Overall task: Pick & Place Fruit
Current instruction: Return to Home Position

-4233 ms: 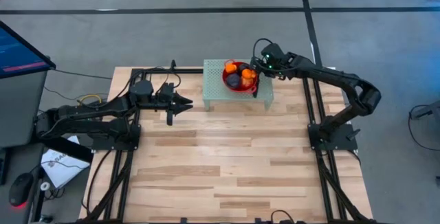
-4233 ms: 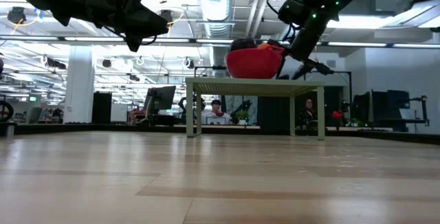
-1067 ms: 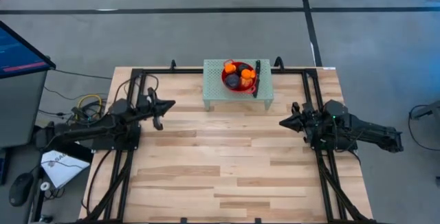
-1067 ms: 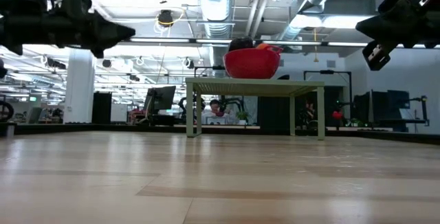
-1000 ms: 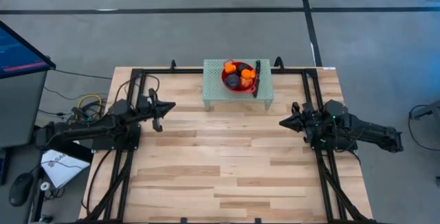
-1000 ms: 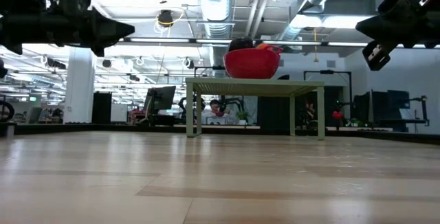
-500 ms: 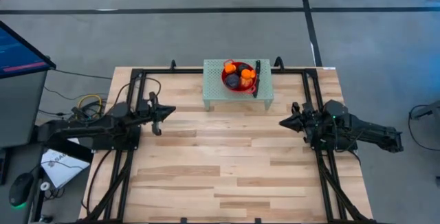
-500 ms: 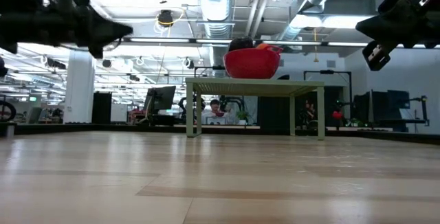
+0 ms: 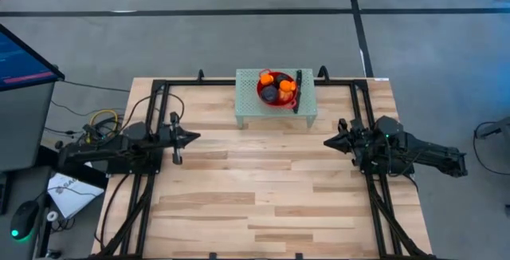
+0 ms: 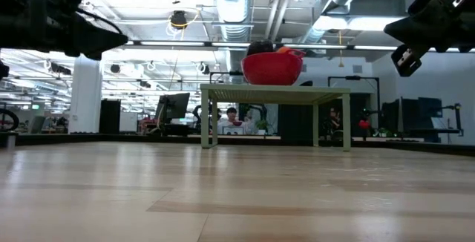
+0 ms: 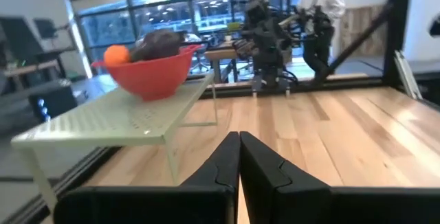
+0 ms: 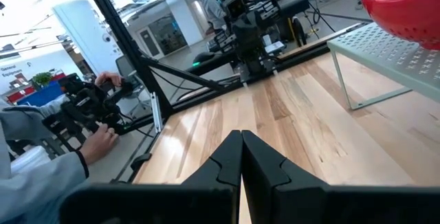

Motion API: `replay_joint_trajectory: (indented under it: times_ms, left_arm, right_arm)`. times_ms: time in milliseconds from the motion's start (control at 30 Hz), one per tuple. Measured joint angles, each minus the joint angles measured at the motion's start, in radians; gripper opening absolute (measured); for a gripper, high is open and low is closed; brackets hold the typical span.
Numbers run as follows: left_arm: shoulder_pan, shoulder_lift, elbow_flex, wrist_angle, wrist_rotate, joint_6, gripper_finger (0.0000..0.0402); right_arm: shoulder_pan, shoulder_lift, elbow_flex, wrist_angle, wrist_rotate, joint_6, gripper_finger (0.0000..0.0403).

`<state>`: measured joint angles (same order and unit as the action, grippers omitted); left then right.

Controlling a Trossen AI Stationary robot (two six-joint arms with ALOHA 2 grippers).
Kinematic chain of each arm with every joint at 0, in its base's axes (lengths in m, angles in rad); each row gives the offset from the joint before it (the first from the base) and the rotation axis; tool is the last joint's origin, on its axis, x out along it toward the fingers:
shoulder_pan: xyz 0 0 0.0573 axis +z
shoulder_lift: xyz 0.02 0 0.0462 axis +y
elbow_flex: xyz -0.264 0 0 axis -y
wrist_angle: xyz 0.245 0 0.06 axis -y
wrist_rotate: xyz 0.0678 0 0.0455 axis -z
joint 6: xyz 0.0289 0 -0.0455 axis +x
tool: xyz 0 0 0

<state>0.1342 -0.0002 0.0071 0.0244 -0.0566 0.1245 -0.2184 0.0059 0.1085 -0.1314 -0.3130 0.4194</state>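
The fruit (image 9: 276, 85) lies heaped in the red bowl (image 9: 260, 90), which stands on the pale green shelf (image 9: 249, 107) at the far middle of the wooden surface (image 9: 263, 188). From above, bright orange pieces and dark ones show inside the bowl. From surface height, a dark piece and an orange one rise over its rim. A black knife (image 9: 297, 92) lies on the shelf just right of the bowl, running near to far. The left pincer (image 9: 190, 137) hangs over the left side of the surface, pointing right, nearer than the shelf and well apart from it. Its wrist view shows its two dark fingers (image 11: 220, 169) pressed together with nothing between them, and beyond them the shelf carrying the bowl and fruit. The right pincer (image 9: 327, 142) hangs over the right side of the surface, pointing left, likewise well apart from the shelf. Its fingers (image 12: 223, 165) are also pressed together and carry nothing. In the right wrist view, a person in a grey sleeve has a hand (image 12: 104, 137) at a dark device beyond the surface. A monitor (image 9: 24, 57) stands off the surface's left side.
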Motion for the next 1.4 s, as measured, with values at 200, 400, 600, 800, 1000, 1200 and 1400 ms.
replay_joint_trajectory:
  times_ms: [200,400,600,800,1000,1200,1400]
  left_arm:
    - [-0.070,0.000,0.000,-0.001,-0.006,0.054,0.0004]
    - [-0.075,0.003,0.000,0.001,-0.006,0.055,0.0004]
    - [-0.074,0.056,-0.001,0.006,-0.007,0.055,0.0004]
    - [-0.074,0.103,-0.001,0.013,-0.007,0.055,0.0004]
    - [-0.074,0.149,-0.001,0.023,-0.007,0.054,0.0004]
    - [-0.074,0.182,-0.001,0.027,-0.007,0.054,0.0004]
    - [-0.074,0.207,-0.001,0.030,-0.007,0.054,0.0004]
  right_arm:
    - [0.000,0.000,0.000,-0.003,0.000,0.000,0.0001]
    - [0.000,0.000,0.000,-0.004,0.000,0.000,0.0001]
    - [0.000,0.000,0.000,-0.004,0.000,0.000,0.0001]
    - [0.000,0.000,0.000,-0.005,0.000,0.000,0.0001]
    - [0.000,0.000,0.000,-0.005,0.000,0.000,0.0001]
    - [0.108,-0.003,-0.017,0.002,0.069,-0.198,0.0001]
    - [0.304,-0.003,-0.101,0.147,0.341,-0.524,0.0001]
